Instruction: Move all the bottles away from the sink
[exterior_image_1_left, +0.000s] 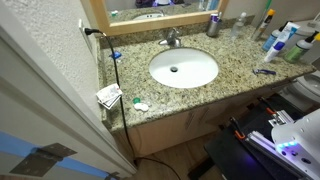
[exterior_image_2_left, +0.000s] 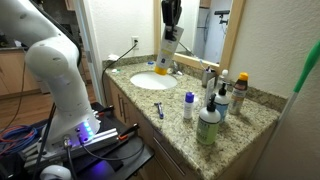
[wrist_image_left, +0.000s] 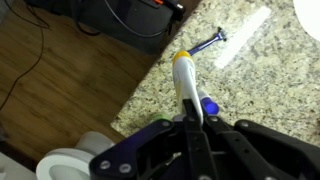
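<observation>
Wrist view shows the tool (wrist_image_left: 193, 122) clamped on one end of a white bottle with a yellow cap (wrist_image_left: 188, 85). Most of the bottle sticks out past the fingertips, high over the front edge of the table (wrist_image_left: 260, 90). A razor (wrist_image_left: 210, 40) lies below it, and past the edge are the floor and a toilet (wrist_image_left: 68, 162). In an exterior view the held bottle hangs in the air, well above the table's front edge.

The main risk, as I judge it, is that end-on grip. A quick swing could make the bottle pivot or slide out. From this height it could bounce off the table edge onto the floor or roll back into the sink.

The second risk is the landing spot. A green bottle (exterior_image_2_left: 208, 125), a white bottle with a blue top (exterior_image_2_left: 188, 105) and a dark pump bottle (exterior_image_2_left: 222, 100) stand close together at the far end. Squeezing in among them could topple one. Setting the bottle down on the razor would leave it tilted and likely to fall on release.
</observation>
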